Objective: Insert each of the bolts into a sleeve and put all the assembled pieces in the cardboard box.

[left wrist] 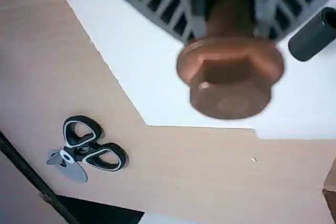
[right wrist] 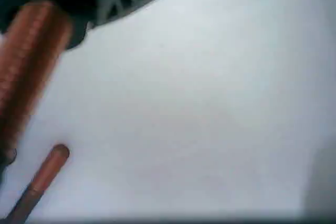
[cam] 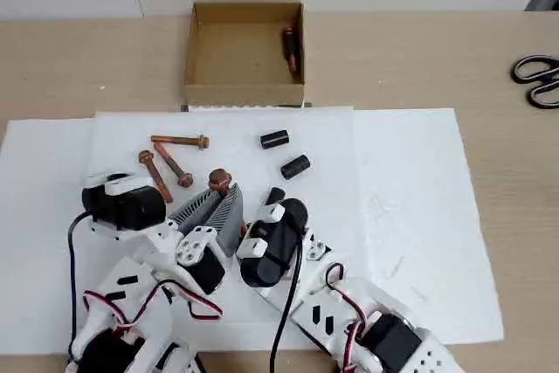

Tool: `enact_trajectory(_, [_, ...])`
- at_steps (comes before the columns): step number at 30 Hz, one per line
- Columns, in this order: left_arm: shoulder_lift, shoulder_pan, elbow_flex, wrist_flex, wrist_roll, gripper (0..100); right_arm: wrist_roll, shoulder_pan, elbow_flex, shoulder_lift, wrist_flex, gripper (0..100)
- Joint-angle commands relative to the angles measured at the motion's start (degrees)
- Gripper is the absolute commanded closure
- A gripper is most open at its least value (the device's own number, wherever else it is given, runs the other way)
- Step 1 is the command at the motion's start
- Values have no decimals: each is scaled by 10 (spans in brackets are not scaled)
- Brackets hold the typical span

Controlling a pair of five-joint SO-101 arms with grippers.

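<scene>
In the left gripper (cam: pixel 218 199) — coppery hex-headed bolt (left wrist: pixel 230 80)

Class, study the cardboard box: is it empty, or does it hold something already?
Not empty. The cardboard box holds one bolt piece, lying along a side wall in the high view.

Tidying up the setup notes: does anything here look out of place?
Only the scissors lying on the bare table beside the white sheet; they play no part in the bolt work. Nothing looks spilled or damaged.
</scene>
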Motion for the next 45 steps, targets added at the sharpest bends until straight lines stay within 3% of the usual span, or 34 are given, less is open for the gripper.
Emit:
enact_trajectory(1, [0, -23, 0, -23, 3, 995, 3, -5, -37, -6, 15, 995])
enact_trajectory(11, [0, -42, 1, -24, 3, 995, 3, -5, -55, -6, 15, 995])
enact_trajectory(18, [0, 0, 1, -18, 4, 995, 3, -5, -55, -6, 15, 995])
enact_trajectory(29, [0, 4, 1, 10, 0, 995, 4, -4, -55, -6, 15, 995])
enact_trajectory(34, [0, 1, -2, 42, -53, 995, 5, -2, -55, -6, -8, 995])
enact_trajectory(45, [0, -1, -3, 74, -90, 995, 7, 2, -76, -4, -11, 995])
